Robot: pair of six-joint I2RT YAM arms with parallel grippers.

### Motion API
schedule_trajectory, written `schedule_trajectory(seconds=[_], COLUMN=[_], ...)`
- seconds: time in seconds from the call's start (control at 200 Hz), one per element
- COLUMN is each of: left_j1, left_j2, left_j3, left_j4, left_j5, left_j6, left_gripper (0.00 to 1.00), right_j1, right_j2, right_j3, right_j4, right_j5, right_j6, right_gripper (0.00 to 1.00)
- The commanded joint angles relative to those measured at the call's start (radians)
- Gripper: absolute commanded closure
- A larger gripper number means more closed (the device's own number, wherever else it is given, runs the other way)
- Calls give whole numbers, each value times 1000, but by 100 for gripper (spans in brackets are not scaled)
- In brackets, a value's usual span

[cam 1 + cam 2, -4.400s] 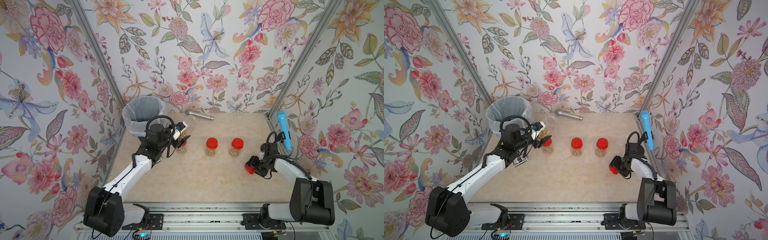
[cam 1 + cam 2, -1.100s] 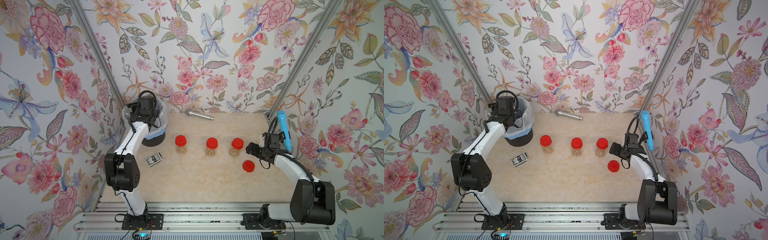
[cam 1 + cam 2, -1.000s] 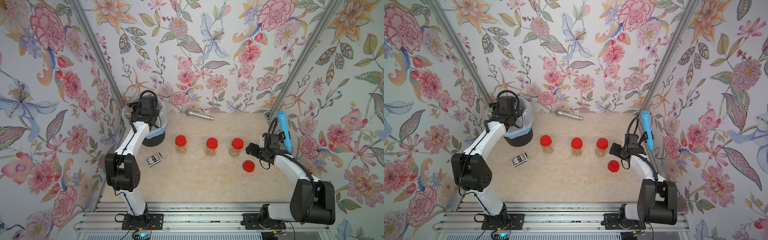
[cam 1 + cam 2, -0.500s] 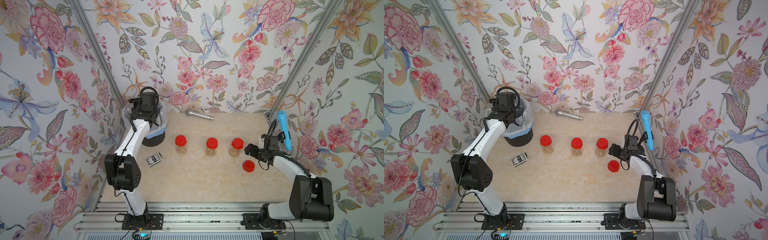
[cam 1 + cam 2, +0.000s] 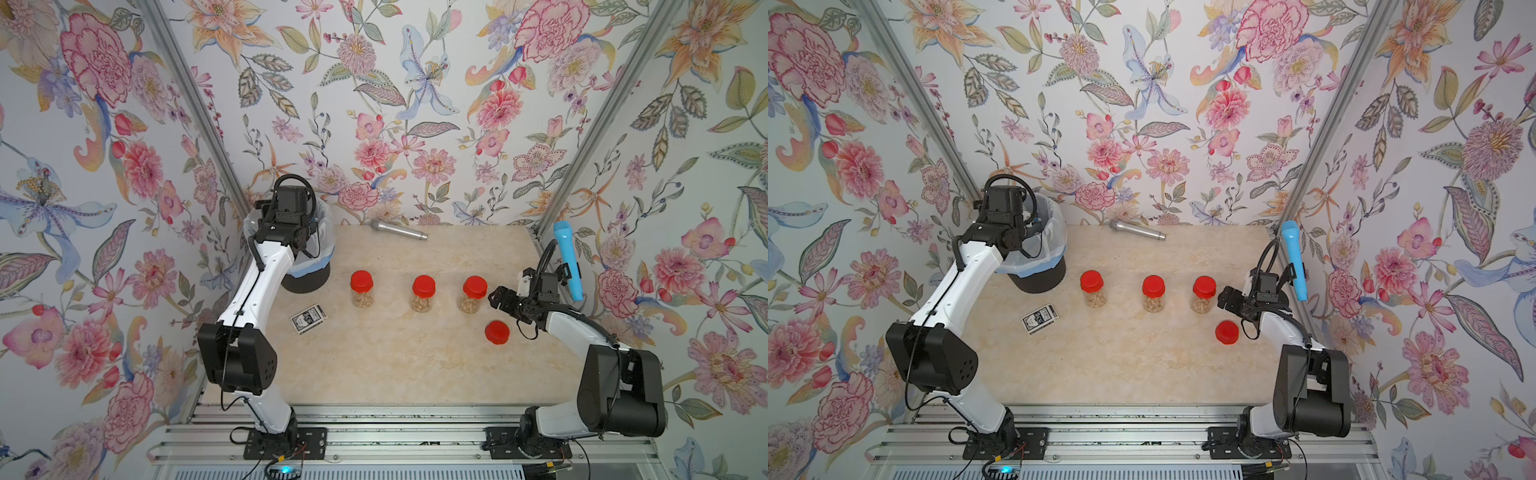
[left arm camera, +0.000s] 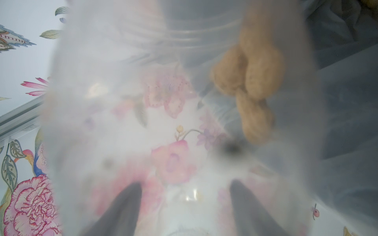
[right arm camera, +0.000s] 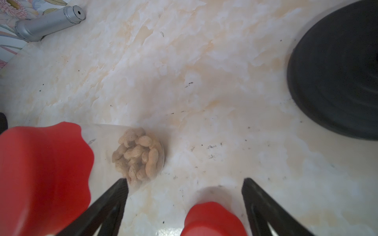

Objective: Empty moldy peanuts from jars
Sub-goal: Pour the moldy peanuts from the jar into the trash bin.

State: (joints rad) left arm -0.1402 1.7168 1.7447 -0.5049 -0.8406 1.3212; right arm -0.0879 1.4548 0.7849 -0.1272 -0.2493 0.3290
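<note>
Over the white-lined black bin [image 5: 328,237] my left gripper [image 6: 185,183] is shut on an open clear jar [image 6: 133,92]. The jar is tipped neck-first toward the bag, with a clump of moldy peanuts [image 6: 251,81] near its neck. In both top views the left wrist [image 5: 291,208] hides that jar. A left jar [image 5: 361,289], a middle jar [image 5: 424,293] and a right jar [image 5: 474,294] stand in a row, red-lidded, with peanuts inside. My right gripper [image 5: 494,297] is open beside the right jar [image 7: 139,155] and touches nothing. A loose red lid [image 5: 496,332] lies just in front of it.
A card box [image 5: 308,319] lies in front of the bin. A silver microphone [image 5: 399,230] rests by the back wall and a blue microphone [image 5: 567,259] leans at the right wall. A large black rounded body [image 7: 337,71] fills one side of the right wrist view.
Over four seconds my left arm swung the open jar from the table to the bin, and my right gripper released the red lid onto the table. Lately the right gripper edged toward the right jar.
</note>
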Motion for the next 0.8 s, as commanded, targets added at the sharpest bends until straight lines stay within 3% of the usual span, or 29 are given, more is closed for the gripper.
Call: schedule_trajectory(seconds=[0.0,0.21,0.46,0.791], left_j1=[-40,7,-19,-2], left_j2=[11,-21,-6,-37], left_j3=[8,38,16,22], left_j4=[-44,-37,-6,16], left_j5=[17,8,29,24], left_j6=[-5,-12,25,-36], left_gripper=[70,71,72,72], right_j1=[-6,-3,10,10], right_j2=[17,-11,-25,-65], right_j3=[-9,-22,-30,-26], right_j4=[52,58,94,78], right_j5=[-35,-49,-62,-64], right_j6=[18,18,32,6], right_gripper=[10,10,11,10])
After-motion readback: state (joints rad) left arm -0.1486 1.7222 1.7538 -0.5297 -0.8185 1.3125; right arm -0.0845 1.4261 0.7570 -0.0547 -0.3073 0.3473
